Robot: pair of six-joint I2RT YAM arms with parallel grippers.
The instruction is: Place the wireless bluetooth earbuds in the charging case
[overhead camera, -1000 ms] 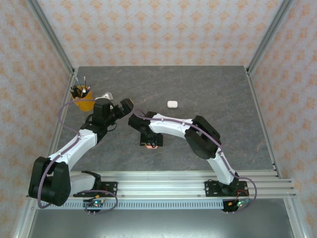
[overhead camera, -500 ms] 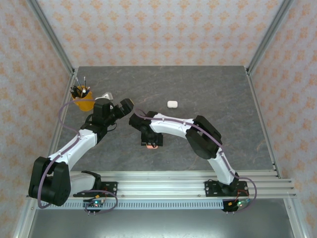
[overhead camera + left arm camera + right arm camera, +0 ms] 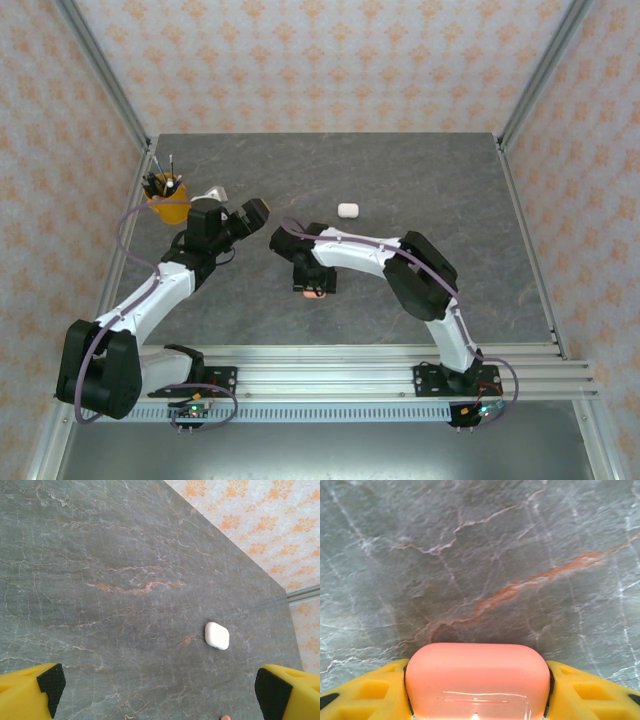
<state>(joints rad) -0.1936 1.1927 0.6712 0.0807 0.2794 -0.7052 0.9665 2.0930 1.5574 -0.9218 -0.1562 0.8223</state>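
Since the right gripper (image 3: 477, 696) has its yellow fingers (image 3: 365, 696) pressed against both sides of the coral-pink charging case (image 3: 477, 672), I read that case as pinched, over the near half of the table (image 3: 460, 220). My left gripper (image 3: 160, 690) hangs spread wide, with nothing between its pads. Farther back, the white case (image 3: 217, 635) lies closed and well apart from both arms. I cannot tell whether any earbuds are seated, so I judge the inserting not yet done.
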